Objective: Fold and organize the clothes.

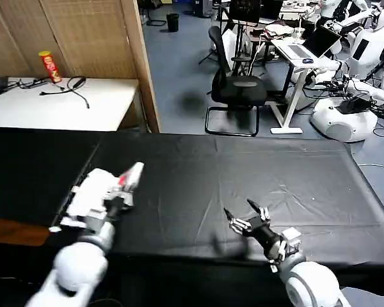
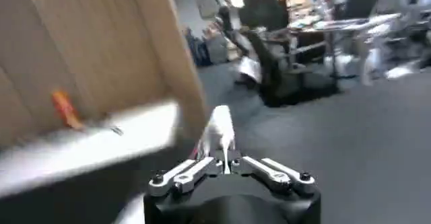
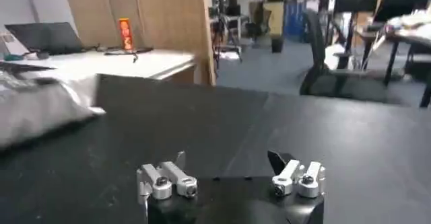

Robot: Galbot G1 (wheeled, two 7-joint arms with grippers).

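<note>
**Black cloth table, white shirt pinched in my left hand**

Black fabric covers the table (image 1: 243, 173) in front of me, and its middle lies bare. My left hand (image 1: 125, 185) is up over the table's left part, near the front edge. In the left wrist view the left hand (image 2: 225, 163) has its fingers (image 2: 195, 170) pressed together at the centre. A narrow white strip sticks out past the tips. I read it as a gathered bit of the T-shirt (image 2: 219, 128). From the head camera the same white piece (image 1: 136, 171) pokes forward from the hand, with a spot of red at its base. How much more of the shirt hangs from it I cannot tell, because the arm covers that area.

My right hand (image 1: 238, 210) sits low over the table's front right part, well apart from the left. It is spread wide with nothing between the fingers (image 3: 178, 159), and the black cloth shows through the gap at (image 3: 227, 159). In that wrist view a blurred pale mass (image 3: 40, 104) rests on the left part of the table. I cannot tell whether it is cloth or my other arm.

Behind the table stand a wooden partition (image 1: 83, 38), a white side table (image 1: 102, 102) with a red-and-yellow can (image 1: 49, 66), and an office chair (image 1: 240, 86).
</note>
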